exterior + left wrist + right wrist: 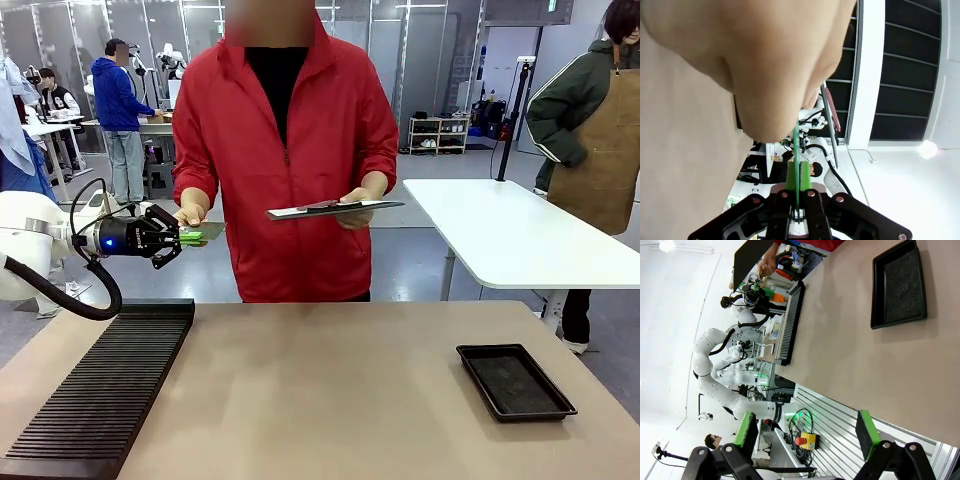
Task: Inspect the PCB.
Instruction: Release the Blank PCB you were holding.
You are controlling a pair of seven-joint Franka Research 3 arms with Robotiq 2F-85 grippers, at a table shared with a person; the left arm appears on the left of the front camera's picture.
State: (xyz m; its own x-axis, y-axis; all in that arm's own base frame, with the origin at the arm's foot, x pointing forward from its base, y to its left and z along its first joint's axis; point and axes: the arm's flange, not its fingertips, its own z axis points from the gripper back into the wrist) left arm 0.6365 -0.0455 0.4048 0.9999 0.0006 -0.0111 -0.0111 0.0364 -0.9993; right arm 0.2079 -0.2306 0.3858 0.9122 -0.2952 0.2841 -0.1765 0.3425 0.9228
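Left gripper (188, 238), green pads (791, 180) flush against thin, flat green PCB (208, 231).

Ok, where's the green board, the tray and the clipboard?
PCB (208, 231), front view, on its flat top face.
Tray (516, 384), front view, on its bare floor.
Clipboard (290, 212), front view, on its left end.

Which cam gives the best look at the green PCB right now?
Front view: the thin flat green PCB shows some of its face, held between the left gripper and the person's hand. Left wrist view sees it edge-on behind that hand. In the right wrist view it is too small to make out.
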